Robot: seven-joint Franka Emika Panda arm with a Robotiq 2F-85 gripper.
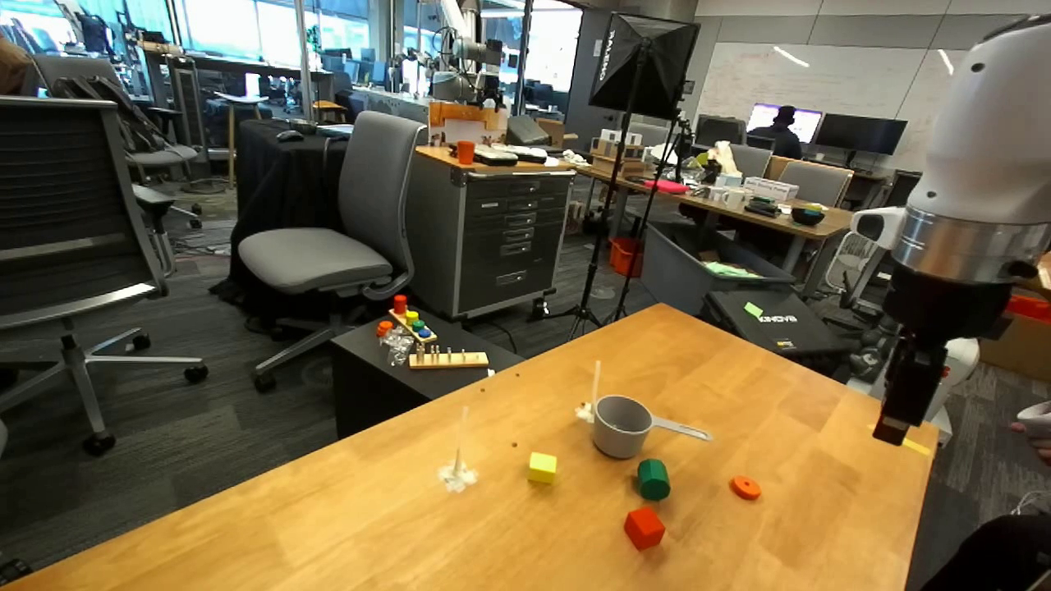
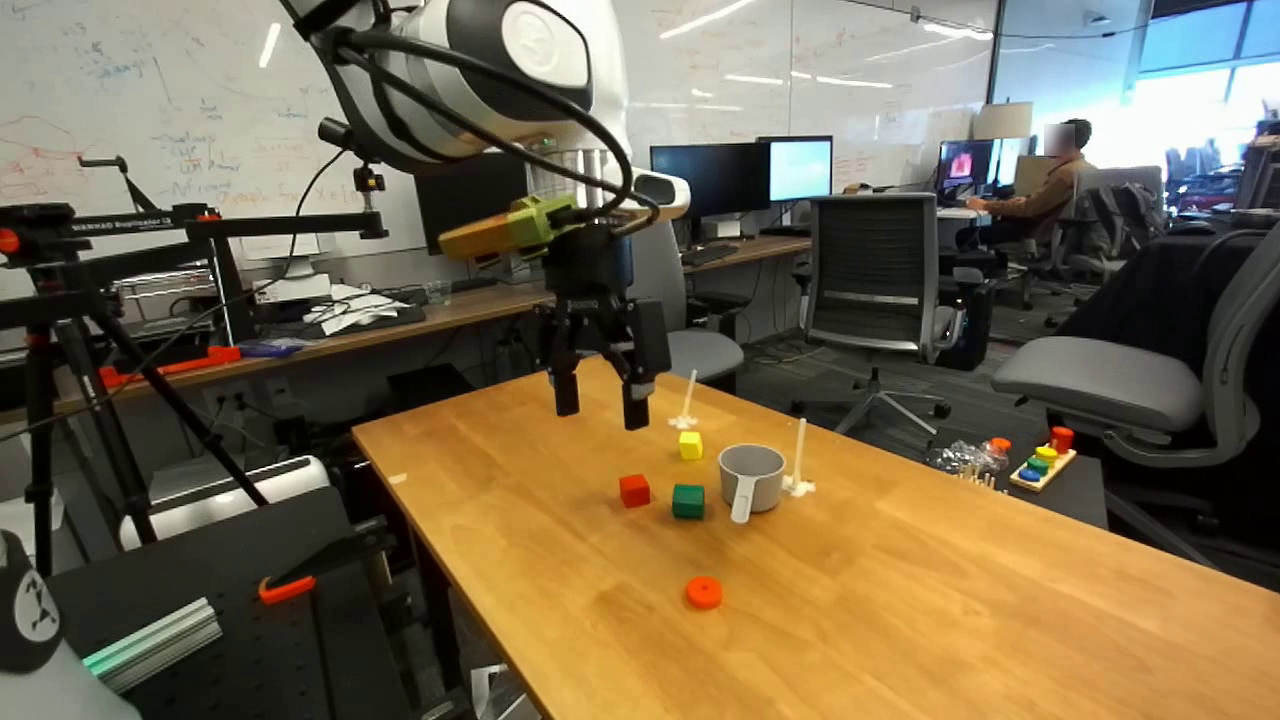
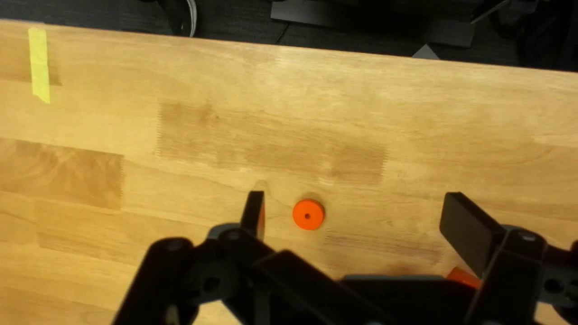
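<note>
Aloft, one pincer (image 2: 602, 406) gapes wide; one disc (image 2: 704, 592), three blocks (image 2: 688, 501), one cup (image 2: 763, 489) share the table (image 2: 880, 610).

The arm (image 1: 985, 131) is glossy white and rounded, with a silver band (image 1: 948, 245) above the black wrist (image 1: 936, 308), a pale logo disc (image 2: 530, 38) and looping black cables (image 2: 385, 40). A lime-and-orange block (image 2: 530, 222) juts from the wrist. The hand (image 2: 601, 405) is matt black, its jointed fingers (image 2: 650, 335) ending in squared pads (image 3: 469, 228).
</note>
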